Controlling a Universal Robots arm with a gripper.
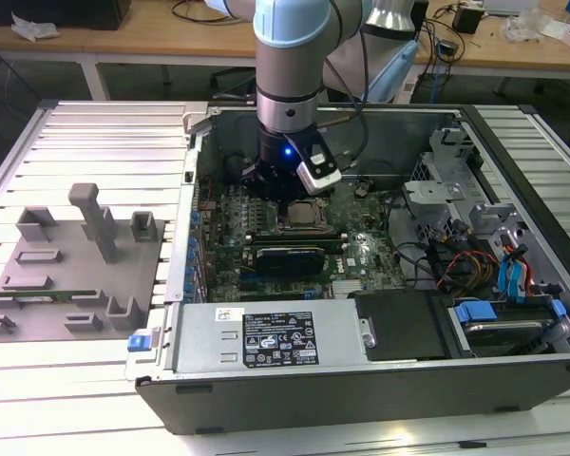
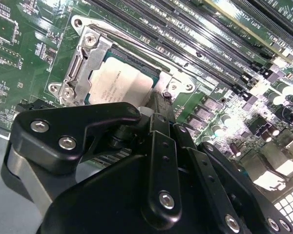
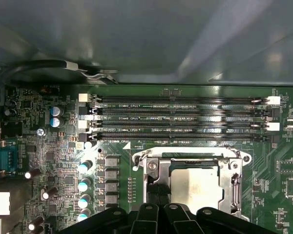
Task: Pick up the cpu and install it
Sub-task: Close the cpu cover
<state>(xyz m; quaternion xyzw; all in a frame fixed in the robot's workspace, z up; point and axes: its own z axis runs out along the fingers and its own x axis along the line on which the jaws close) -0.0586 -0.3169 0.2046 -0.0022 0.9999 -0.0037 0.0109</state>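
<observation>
Silver cpu (image 2: 118, 83) lying flat in the socket (image 2: 85, 53), near the middle of the board (image 1: 361, 252), gripper (image 2: 162, 100) low over one cpu edge, fingers pressed together

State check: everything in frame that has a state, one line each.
cpu: lying in the socket, metal top up.
socket: holds the cpu; latch state unclear.
gripper: down at the cpu's edge; contact unclear.
computer case: open, side panel off.
memory stick: lying on the grey tray.
</observation>
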